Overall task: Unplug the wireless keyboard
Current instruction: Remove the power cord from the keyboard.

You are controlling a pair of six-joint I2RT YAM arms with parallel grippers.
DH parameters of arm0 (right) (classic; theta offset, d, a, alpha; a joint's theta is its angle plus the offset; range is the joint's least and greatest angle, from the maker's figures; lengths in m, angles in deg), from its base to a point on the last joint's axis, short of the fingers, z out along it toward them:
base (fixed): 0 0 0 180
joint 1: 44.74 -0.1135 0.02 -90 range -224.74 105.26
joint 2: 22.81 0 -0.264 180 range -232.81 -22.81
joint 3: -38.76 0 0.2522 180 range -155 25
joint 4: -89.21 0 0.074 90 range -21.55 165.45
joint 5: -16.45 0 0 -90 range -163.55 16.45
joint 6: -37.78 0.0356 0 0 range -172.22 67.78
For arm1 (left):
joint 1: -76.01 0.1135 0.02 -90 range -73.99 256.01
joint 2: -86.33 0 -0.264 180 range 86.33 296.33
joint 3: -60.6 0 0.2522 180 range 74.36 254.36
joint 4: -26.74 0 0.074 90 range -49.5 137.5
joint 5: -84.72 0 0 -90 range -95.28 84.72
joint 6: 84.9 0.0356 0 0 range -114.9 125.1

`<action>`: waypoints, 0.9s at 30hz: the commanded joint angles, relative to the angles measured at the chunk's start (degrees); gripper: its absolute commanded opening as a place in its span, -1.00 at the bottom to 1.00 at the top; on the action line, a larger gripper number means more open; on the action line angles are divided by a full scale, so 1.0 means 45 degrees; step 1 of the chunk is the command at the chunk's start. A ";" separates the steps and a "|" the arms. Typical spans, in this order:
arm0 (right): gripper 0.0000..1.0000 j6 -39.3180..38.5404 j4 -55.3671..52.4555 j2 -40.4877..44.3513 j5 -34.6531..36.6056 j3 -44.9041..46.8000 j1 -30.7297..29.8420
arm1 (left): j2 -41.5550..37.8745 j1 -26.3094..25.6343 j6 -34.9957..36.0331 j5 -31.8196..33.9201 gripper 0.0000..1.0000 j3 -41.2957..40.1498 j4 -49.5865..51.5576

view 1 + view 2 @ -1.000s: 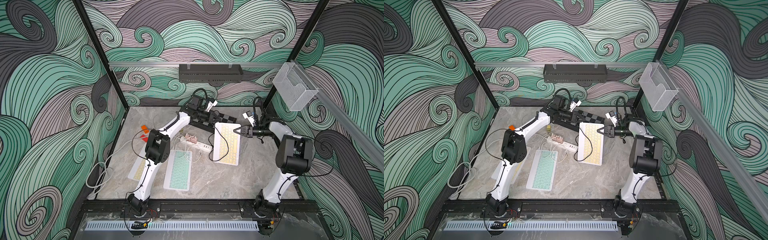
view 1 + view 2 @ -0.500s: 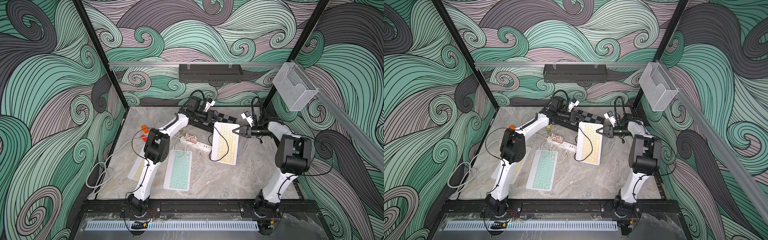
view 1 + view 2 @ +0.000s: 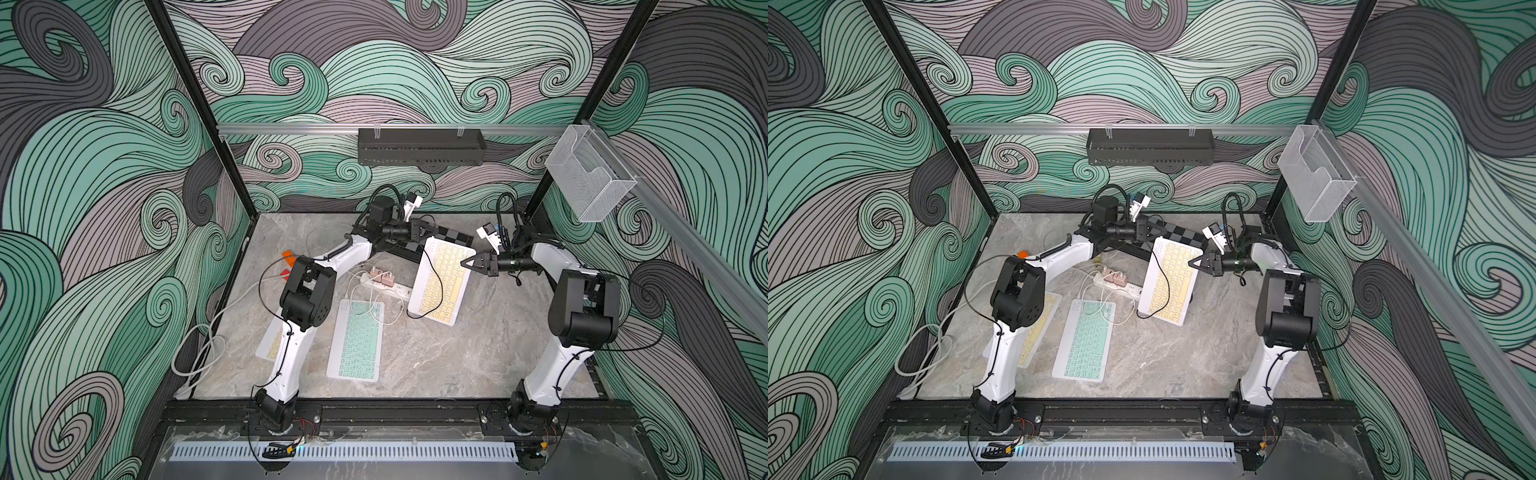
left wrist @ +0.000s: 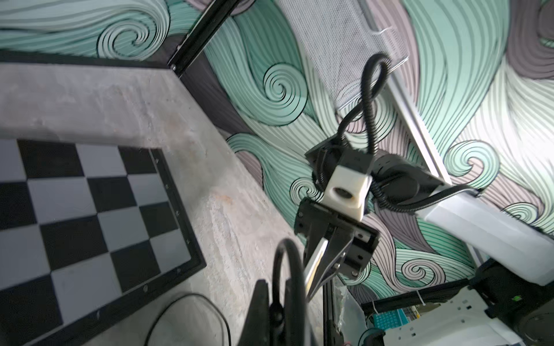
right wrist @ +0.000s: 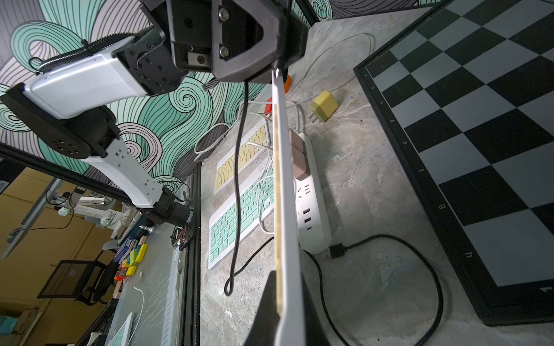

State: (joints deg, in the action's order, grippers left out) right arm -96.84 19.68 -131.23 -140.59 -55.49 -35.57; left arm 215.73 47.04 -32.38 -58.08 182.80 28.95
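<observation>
"Where's the yellow keyboard (image 3: 442,286)?"

"Tilted up above the power strip (image 5: 313,221)! Right fingers (image 3: 471,262) clamp its edge, left fingers (image 3: 426,230) pinch shut on the black cable (image 5: 239,167) at its far end."

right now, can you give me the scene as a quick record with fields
target: yellow keyboard, tilted, partly over the power strip
right end effector: shut on the yellow keyboard's long edge
left end effector: shut on the black cable at the keyboard's back end
plug: cannot tell if seated in the keyboard
nearby: green keyboard, chessboard
</observation>
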 commanded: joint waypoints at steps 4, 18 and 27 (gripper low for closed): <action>-1.00 -0.0573 -0.1054 0.0044 0.1047 -0.0144 -0.0406 | -0.0275 0.0074 0.2928 -0.0759 -1.00 0.2750 0.3226; -1.00 -0.0280 -0.0577 0.1479 0.4807 -0.0297 -0.2069 | 0.0547 -0.0729 0.7421 -0.0943 -1.00 0.6564 1.0134; -1.00 0.0656 -0.0355 0.1549 0.3648 -0.0288 -0.0256 | -0.0675 -0.0711 0.6074 0.0695 -1.00 0.3993 0.7304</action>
State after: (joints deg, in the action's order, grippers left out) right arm -92.45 17.64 -124.90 -124.26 -56.99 -41.87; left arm 215.05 43.23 -4.62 -58.32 203.24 64.90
